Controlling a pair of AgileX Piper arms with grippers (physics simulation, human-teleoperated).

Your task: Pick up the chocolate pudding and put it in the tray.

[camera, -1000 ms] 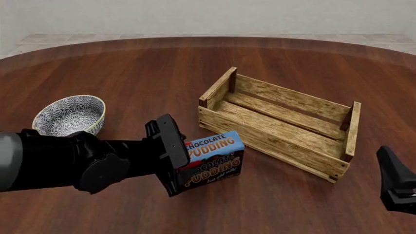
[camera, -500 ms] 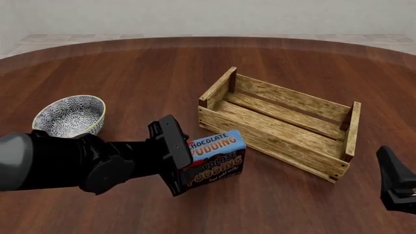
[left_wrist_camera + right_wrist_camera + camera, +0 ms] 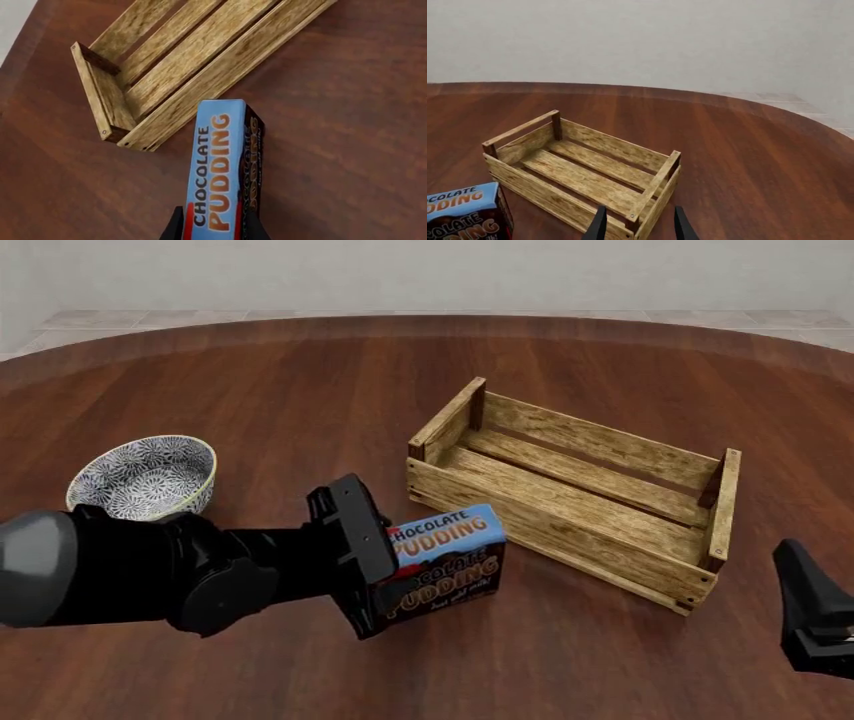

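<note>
The chocolate pudding [image 3: 447, 562] is a small carton with a blue top band and a dark brown lower part. My left gripper [image 3: 387, 575] is shut on it and holds it upright, just in front of the near left corner of the tray [image 3: 574, 502]. The tray is an open crate of light wooden slats. In the left wrist view the carton [image 3: 223, 170] stands between my fingers, with the tray [image 3: 177, 65] beyond it. My right gripper [image 3: 639, 227] is open and empty, pointing at the tray [image 3: 584, 172] from its near right side; the carton [image 3: 464, 212] shows at that view's edge.
A round blue-white patterned bowl [image 3: 143, 477] stands at the left of the dark wooden table [image 3: 267, 390], behind my left arm. My right arm [image 3: 814, 625] sits low at the front right, beyond the tray's right end.
My left gripper has moved a little to the right with the carton, closer to the tray's front slat. The right arm, tray and bowl have not moved.
</note>
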